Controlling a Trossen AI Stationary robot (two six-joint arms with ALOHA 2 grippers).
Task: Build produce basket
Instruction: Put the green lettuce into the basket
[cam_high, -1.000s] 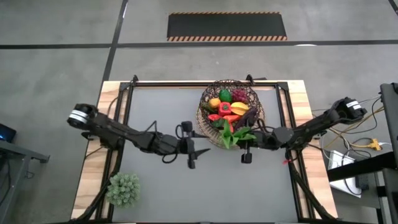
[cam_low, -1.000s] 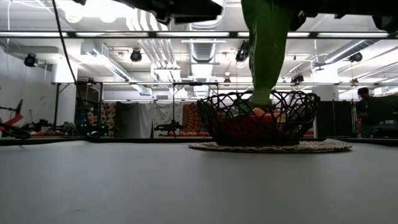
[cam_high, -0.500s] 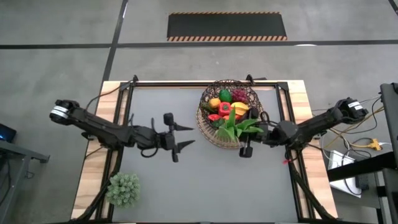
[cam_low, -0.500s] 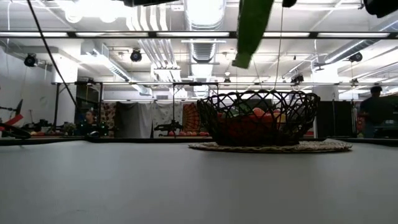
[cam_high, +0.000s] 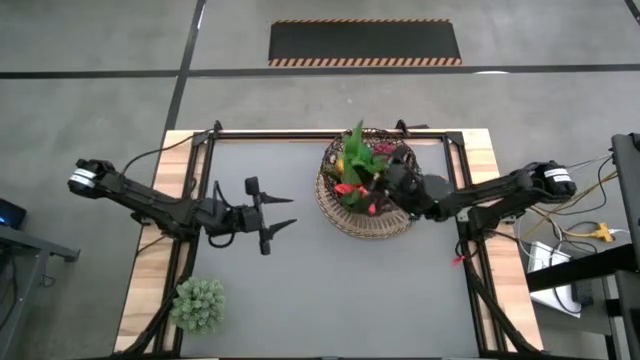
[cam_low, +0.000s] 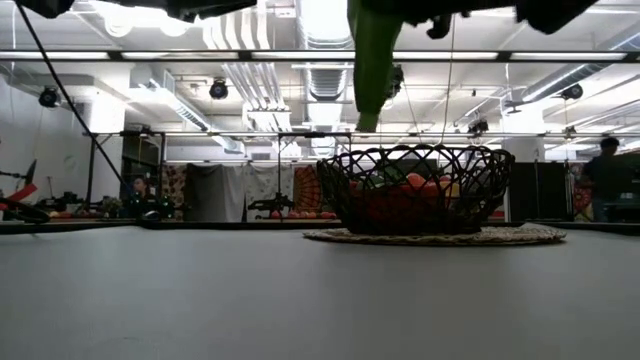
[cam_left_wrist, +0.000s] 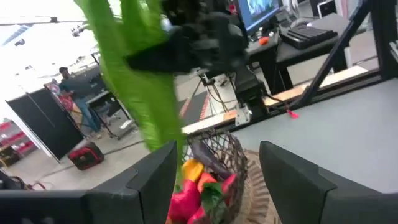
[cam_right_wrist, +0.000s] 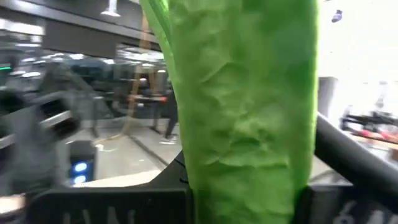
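The right claw (cam_high: 392, 182) is clamped shut on a bright green leafy bunch (cam_high: 358, 150), held above the dark wicker basket (cam_high: 368, 222) — likely to top the produce (cam_high: 350, 188); the left claw (cam_high: 268, 213) waits open.

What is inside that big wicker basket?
The basket holds colourful toy produce. The right tool, shut on green leaves, covers the rest from above.

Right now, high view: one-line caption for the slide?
Right end effector holds green leaves over the produce-filled wicker basket; left end effector waits open over the mat.
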